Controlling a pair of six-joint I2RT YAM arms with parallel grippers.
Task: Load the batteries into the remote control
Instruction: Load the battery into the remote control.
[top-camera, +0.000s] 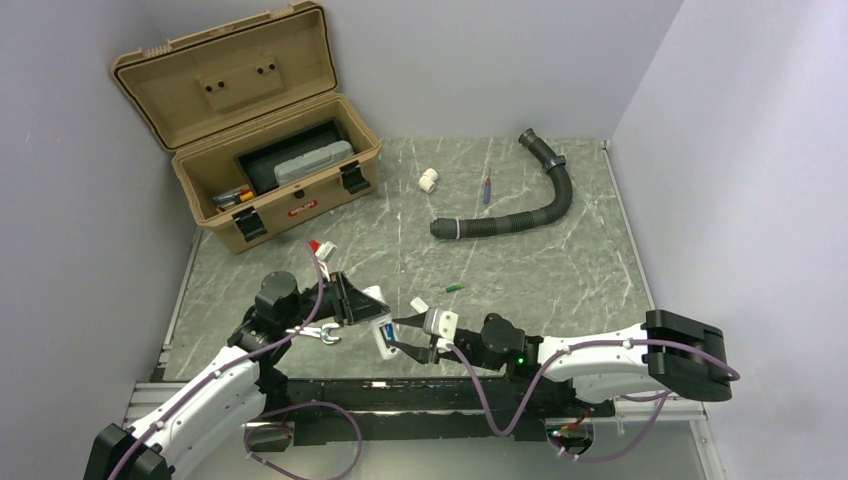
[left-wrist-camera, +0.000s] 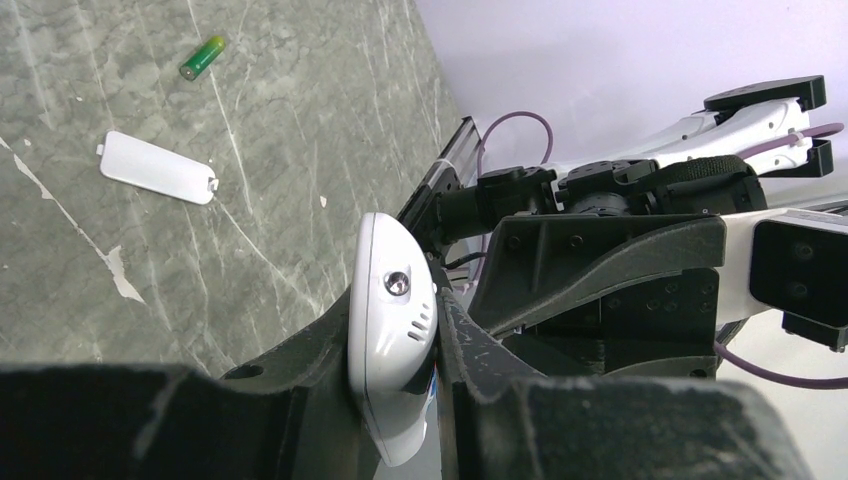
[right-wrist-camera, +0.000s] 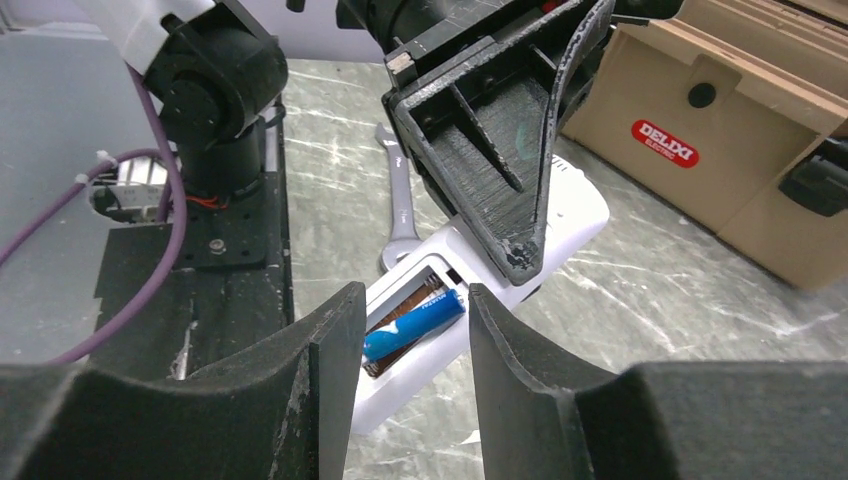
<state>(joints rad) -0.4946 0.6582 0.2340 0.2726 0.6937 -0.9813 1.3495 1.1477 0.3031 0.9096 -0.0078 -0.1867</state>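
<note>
Three pale lilac walls close in a grey-green marbled worktop. Well above its near edge, the left gripper reaches rightward, clamped on the white remote control. The right gripper faces it, jaws parted and straddling the blue battery, which lies tilted in the remote control's open compartment. The green battery lies on the worktop well beyond the left gripper, past a white cover piece. A tan toolbox carries a red label reading DELIXI.

The remote control is glossy white plastic, the right end effector rough matt black, the table veined stone.
</note>
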